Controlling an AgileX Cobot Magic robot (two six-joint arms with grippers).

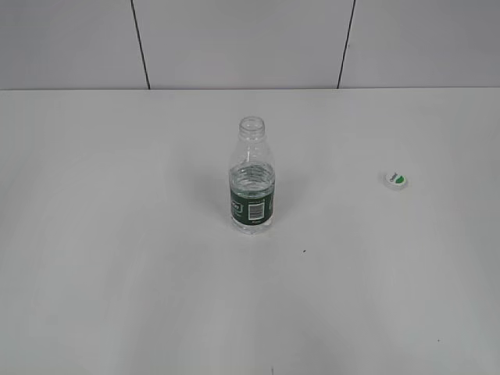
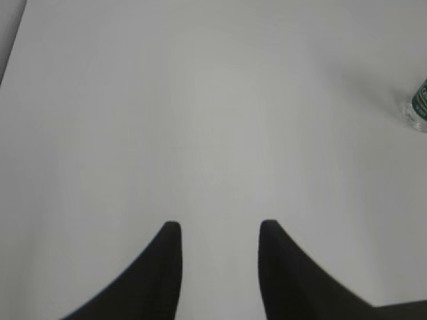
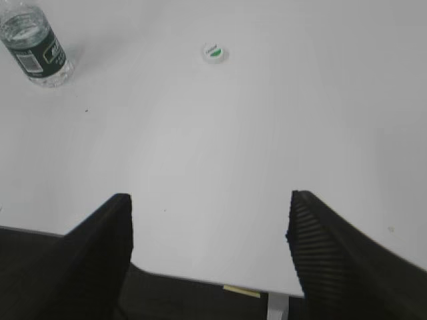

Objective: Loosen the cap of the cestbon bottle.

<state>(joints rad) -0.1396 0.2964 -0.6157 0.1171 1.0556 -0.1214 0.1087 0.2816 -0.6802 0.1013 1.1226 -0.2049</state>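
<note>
— Looking along the table from the exterior view, where does everything sit?

— The cestbon bottle stands upright near the middle of the white table, its long axis vertical and its neck open at the top. The cap is not on it: it lies flat on the table well apart, off to the right. Neither arm shows in this view.

— And the left wrist view?

— The left gripper hangs over bare table, its dark fingers parted a moderate way, holding and touching nothing. Only a sliver of the bottle shows at the far right edge, so the bottle lies ahead and well to the right of those fingers.

— The right wrist view?

— The right gripper is spread wide and empty, its ribbed fingers over the table's near edge. The cap lies almost straight ahead of the gap, well apart, green patch up. The bottle is at the far upper left, leaning in the frame.

— So which arm is better placed?

— I'd judge the right arm for the cap and the left for the bottle. With the cap already off, the loosening looks done.
</note>
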